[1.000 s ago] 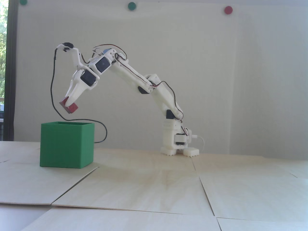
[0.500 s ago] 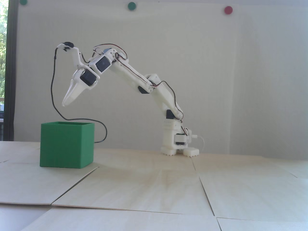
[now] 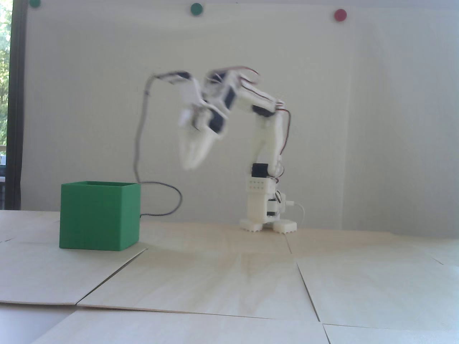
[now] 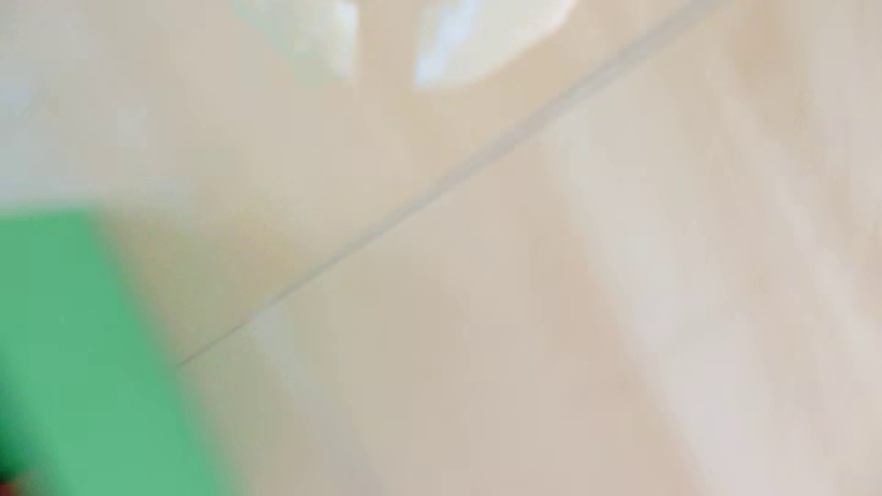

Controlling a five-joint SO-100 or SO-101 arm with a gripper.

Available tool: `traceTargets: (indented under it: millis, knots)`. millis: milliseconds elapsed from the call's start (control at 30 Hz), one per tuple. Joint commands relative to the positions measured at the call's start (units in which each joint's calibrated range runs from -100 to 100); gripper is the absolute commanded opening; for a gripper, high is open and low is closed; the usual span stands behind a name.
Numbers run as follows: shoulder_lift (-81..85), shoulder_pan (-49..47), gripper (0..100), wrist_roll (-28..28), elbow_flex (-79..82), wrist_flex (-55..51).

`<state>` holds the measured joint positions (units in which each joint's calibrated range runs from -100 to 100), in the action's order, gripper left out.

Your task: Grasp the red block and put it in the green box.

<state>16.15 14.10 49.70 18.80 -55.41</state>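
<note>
Nearest to you in the fixed view lies the pale wooden surface (image 3: pixel 229 279), made of light panels with thin seams running between them. Farther back on its left side stands the green box (image 3: pixel 99 216), a bright cube with thin walls and an open top. From this low angle you cannot see inside it.

The red block is not clearly visible in either view. In the wrist view a tiny dark red smear sits at the bottom left corner, right against the blurred green box (image 4: pixel 90 362), but it is too smeared to identify.

Behind and to the right of the box, a thin grey cable (image 3: pixel 141 143) loops down close behind it from the camera on the wrist. The white arm (image 3: pixel 265 143) rises from its base (image 3: pixel 267 224) near the middle of the surface and folds over toward the left. Its jaws (image 3: pixel 190 164) hang pointing downward, high above the surface and well to the right of the box. They are blurred by motion and nothing red shows between them, but you cannot tell whether they are parted or closed.

Farthest back is a plain white wall (image 3: pixel 376 125). Two round green dots (image 3: pixel 196 9) and one red dot (image 3: pixel 340 14) sit near its top edge.

In the wrist view, everything else is soft blur, with one seam crossing the surface diagonally.
</note>
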Motion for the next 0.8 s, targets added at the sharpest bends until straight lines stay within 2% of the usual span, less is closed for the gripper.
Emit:
traceTargets:
  millis: [0, 233, 433, 600, 767]
  knots:
    - [24.95, -7.55, 2, -0.46, 36.48, 18.98]
    - [41.37, -15.91, 2, -0.46, 64.25, 36.35]
    - [50.37, -21.54, 2, -0.46, 78.01, 39.13]
    - [56.53, -24.27, 2, -4.16, 79.25, 27.16]
    - [66.09, -27.41, 2, -6.81, 79.25, 6.34]
